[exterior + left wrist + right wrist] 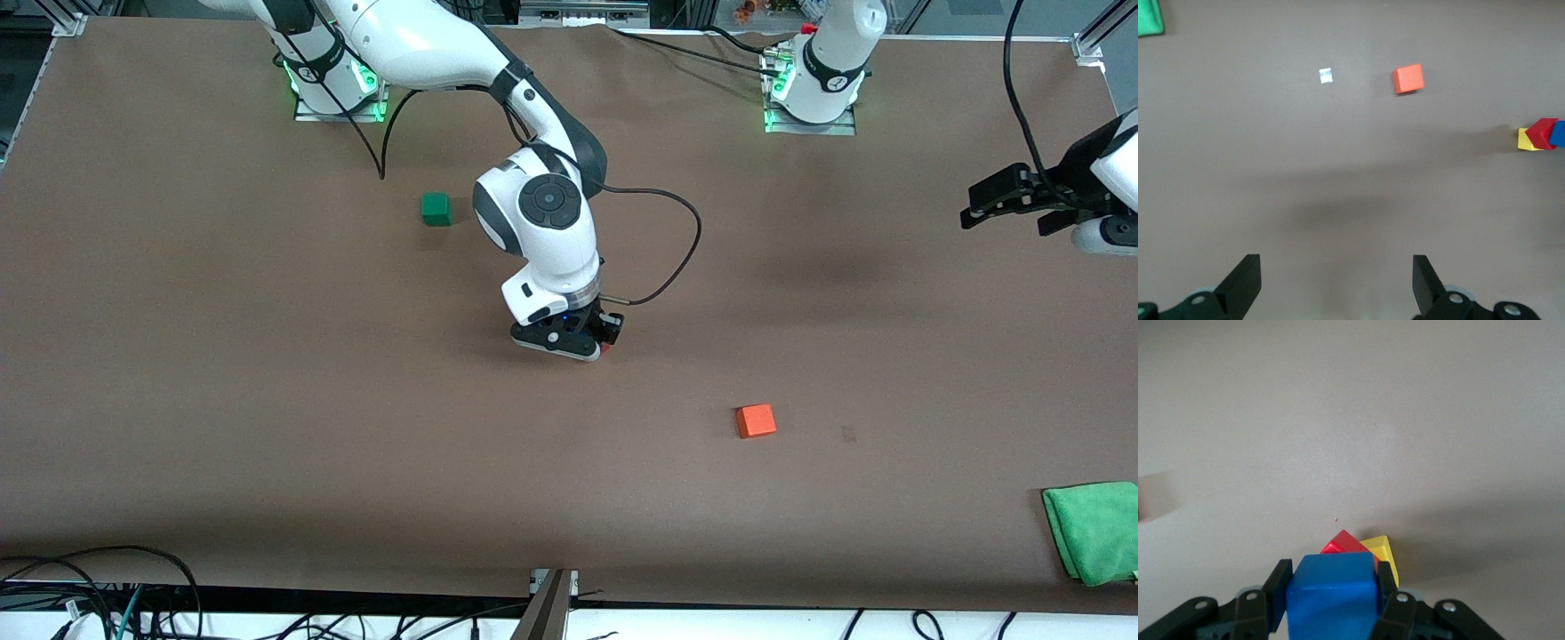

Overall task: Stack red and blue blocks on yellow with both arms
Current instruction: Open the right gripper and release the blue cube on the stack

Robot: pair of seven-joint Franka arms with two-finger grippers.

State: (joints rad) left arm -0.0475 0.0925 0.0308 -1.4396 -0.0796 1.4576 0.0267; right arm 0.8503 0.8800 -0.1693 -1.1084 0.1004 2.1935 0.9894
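Open table surrounds the stack; only the right hand point(594, 342), clamping the blue block point(1331, 593), crowds it

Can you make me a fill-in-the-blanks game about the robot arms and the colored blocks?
1. The right gripper is shut on the ______ block.
2. The red block sits on top of the ______ block.
3. The left gripper hangs with its fingers ______ and holds nothing.
4. The orange block lies nearer to the front camera than the dark ______ block.

Missing words: blue; yellow; open; green
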